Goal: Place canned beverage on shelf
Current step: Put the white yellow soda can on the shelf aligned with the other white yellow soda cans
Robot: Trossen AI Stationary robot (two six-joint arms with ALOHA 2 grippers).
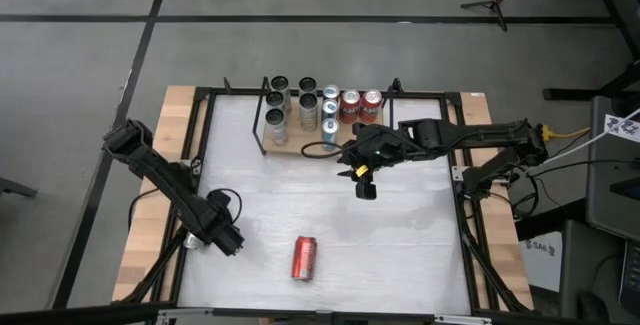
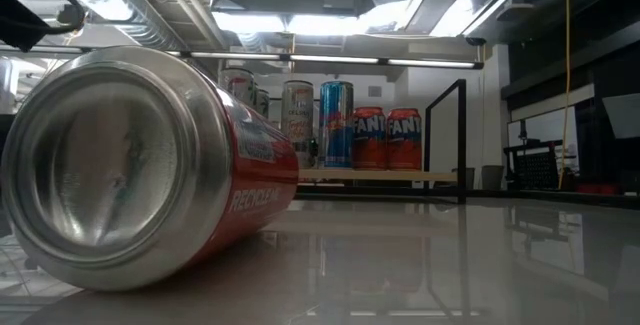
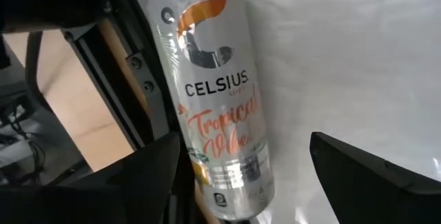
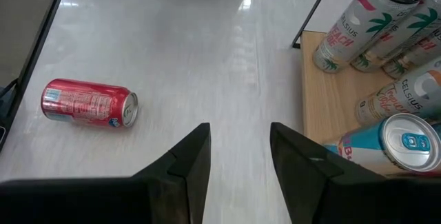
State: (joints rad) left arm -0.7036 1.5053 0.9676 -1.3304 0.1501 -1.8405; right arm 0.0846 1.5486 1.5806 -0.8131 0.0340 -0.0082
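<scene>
The left gripper (image 1: pixel 232 245) sits at the table's left edge with its fingers (image 3: pixel 358 172) spread wide around a white Celsius can (image 3: pixel 217 107) lying on its side against the black frame, not yet clamped. The right gripper (image 1: pixel 365 187) hovers empty and partly open just off the shelf (image 4: pixel 324 107), which already carries a crowd of upright cans, while a red can (image 1: pixel 303 257) lies well apart near the front edge. My worry is that the round can rolls as the fingers close, or that a finger catches on the frame.
</scene>
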